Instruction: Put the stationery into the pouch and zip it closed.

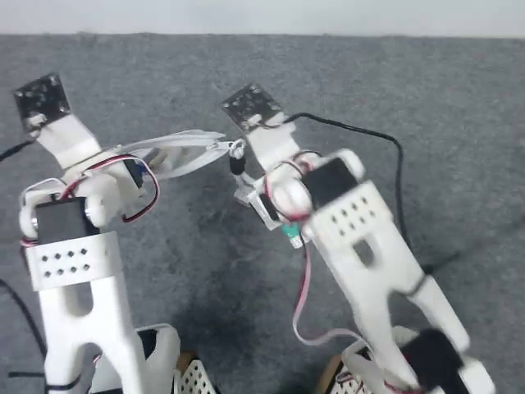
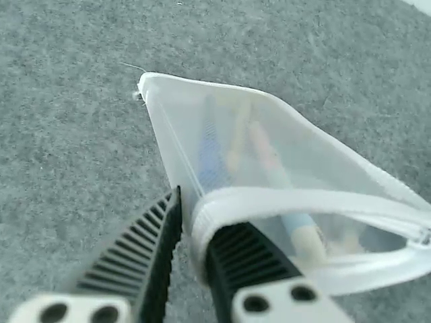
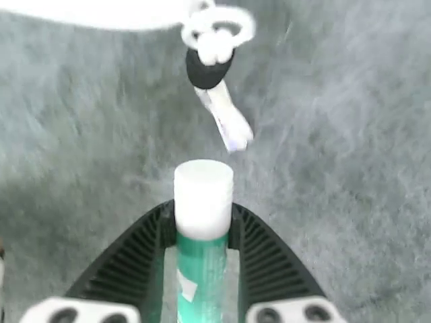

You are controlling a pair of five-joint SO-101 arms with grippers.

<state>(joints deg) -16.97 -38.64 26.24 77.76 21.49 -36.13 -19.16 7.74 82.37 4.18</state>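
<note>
Right claw first: its jaws are clamped on a green stick with a white cap, and the cap end pokes forward past the fingertips. Just beyond the cap hangs the zip pull, a black tab on a white ring with a small white tag dangling under it, at one end of the pouch. My left claw is pinched on the pouch's white rim at the other end, one jaw outside and one inside the mouth. It holds the bag up over the grey carpet with the mouth gaping. Through the mesh wall I can make out pens lying inside, a blue one and a paler one beside it. So I judge we're on the loading step, with the zip not yet drawn; I can't tell whether more stationery waits elsewhere. The next move calls for bringing the cap over the rim between the pull and my left jaw, lining the stick up lengthwise, and letting go only once it is well inside. What stands in the way, I reckon, is the pull and tag right in front of the cap, a floppy rim that could fold shut, and my own jaw taking up part of the opening. Farther off, a black cable trails over the carpet, well apart from the pouch.
</note>
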